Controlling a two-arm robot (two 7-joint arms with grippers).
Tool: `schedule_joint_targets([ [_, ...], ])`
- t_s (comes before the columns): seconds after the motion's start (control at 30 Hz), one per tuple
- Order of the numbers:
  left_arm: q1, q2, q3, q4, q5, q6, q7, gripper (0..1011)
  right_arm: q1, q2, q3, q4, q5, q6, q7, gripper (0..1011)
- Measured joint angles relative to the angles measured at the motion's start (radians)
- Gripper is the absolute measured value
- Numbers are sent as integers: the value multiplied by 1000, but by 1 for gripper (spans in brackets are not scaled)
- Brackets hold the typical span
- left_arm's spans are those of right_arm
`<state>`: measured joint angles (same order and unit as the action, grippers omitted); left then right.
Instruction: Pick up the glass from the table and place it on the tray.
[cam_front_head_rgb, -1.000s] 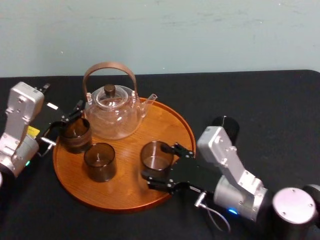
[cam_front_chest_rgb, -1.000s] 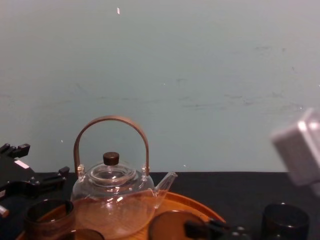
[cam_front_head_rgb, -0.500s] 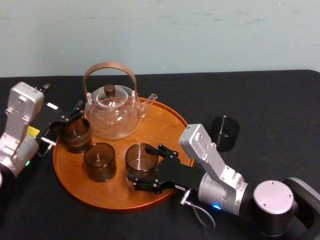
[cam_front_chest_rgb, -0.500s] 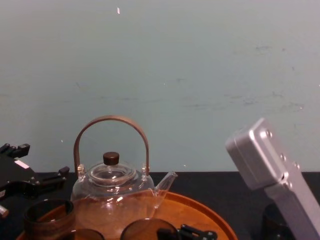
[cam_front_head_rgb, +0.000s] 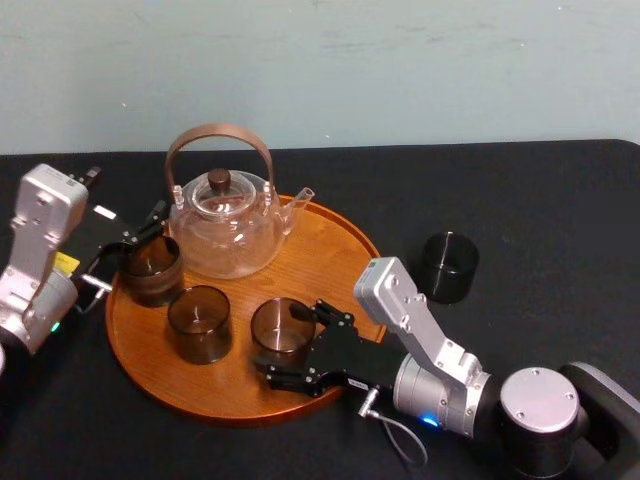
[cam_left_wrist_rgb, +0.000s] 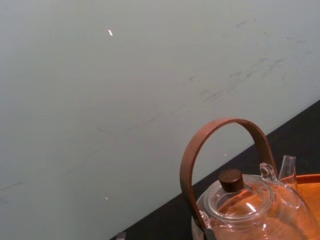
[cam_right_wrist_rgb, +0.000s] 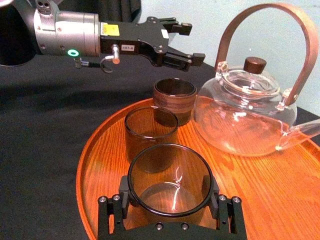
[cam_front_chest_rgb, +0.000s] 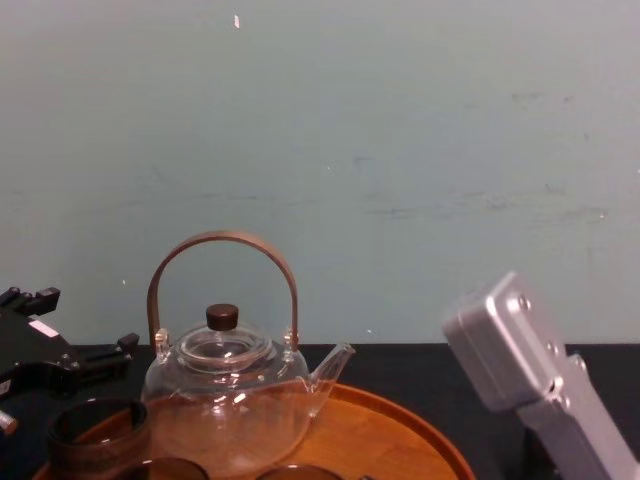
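I can read 1 thing: a white label (cam_right_wrist_rgb: 128, 48) on the left gripper (cam_right_wrist_rgb: 192, 41), upper left of frame, roughly "107-6", last digit unsure.

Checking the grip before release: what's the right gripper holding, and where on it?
The right gripper holds the glass by its side wall, one finger on each side, over the tray. The left gripper holds nothing.

The right hand (cam_front_head_rgb: 282, 342) covers the glass (cam_front_head_rgb: 280, 320) at its 5 o'clock side, so its base is hidden; it may be touching the tray (cam_front_head_rgb: 335, 250). The chest view's lower edge crops the tray, and the left wrist view's crops the teapot (cam_left_wrist_rgb: 245, 207).
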<state>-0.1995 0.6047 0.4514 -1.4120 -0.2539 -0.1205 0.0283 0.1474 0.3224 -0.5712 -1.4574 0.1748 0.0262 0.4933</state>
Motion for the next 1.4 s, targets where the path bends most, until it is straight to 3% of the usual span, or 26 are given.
schedule_joint_targets([
  [0.5,0,0,0,0,0,0,0,1001,1,-1,-1,4,-1,-1,-4,909],
  [0.63,0,0,0,0,0,0,0,1001,1,-1,-1,3,-1,-1,-4,999],
  [0.97,0,0,0,0,0,0,0,1001,-1,3,2,0,10,-9,3,1002],
  [1.1,0,0,0,0,0,0,0,1001,-10,16,6,-25,15,-26,5,1002],
  [1.4,0,0,0,0,0,0,0,1001,-54,64,22,-147,2,-66,-10,1002],
])
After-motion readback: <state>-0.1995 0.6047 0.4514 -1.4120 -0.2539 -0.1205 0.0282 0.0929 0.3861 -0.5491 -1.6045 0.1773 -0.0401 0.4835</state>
